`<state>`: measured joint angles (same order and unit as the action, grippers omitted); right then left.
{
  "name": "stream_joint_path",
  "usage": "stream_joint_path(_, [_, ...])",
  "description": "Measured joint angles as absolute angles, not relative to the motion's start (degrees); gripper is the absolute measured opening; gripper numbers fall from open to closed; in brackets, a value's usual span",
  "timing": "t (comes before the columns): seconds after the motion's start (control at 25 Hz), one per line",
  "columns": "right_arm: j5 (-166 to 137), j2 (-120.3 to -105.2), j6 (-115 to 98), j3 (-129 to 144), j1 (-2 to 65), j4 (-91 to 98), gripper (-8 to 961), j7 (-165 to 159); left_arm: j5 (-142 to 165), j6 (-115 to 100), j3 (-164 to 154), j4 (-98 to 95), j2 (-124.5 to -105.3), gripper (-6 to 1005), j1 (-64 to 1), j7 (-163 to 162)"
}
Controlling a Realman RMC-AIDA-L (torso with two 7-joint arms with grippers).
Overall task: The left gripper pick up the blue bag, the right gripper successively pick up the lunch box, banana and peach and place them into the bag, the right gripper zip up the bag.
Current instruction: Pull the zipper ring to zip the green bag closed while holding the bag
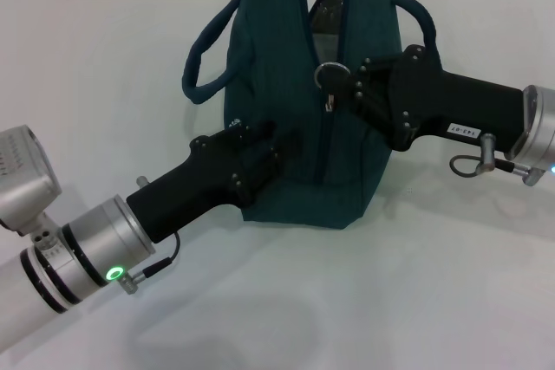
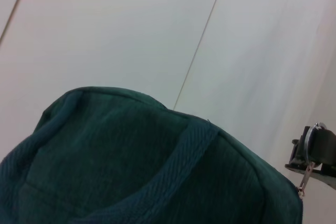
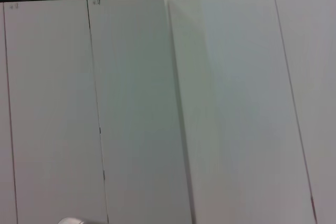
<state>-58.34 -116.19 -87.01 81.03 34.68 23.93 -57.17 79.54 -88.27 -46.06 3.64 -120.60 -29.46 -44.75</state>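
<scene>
The blue bag stands upright on the white table, its top still gaping and showing silver lining. My left gripper is pressed into the bag's lower left side, its fingers still apart. My right gripper reaches in from the right and is shut on the ring zipper pull, about halfway up the zip. The left wrist view shows the bag's fabric and a handle strap, with the right gripper holding the ring at the edge. The lunch box, banana and peach are out of view.
The white table spreads all around the bag. One loop handle sticks out to the bag's left, the other arches over my right gripper. The right wrist view holds only white wall panels.
</scene>
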Motion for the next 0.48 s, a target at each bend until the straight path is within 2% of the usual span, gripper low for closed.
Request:
stream_joint_path(0.28, [-58.3, -116.19, -86.1, 81.0, 34.5, 23.8, 9, -56.9, 79.5, -88.6, -46.0, 3.6, -120.59, 340, -29.6, -44.7])
stream_joint_path(0.48, [-58.3, -116.10, -85.0, 80.8, 34.4, 23.8, 9, -56.9, 79.4, -88.7, -46.1, 3.5, -120.51, 302, -29.4, -44.7])
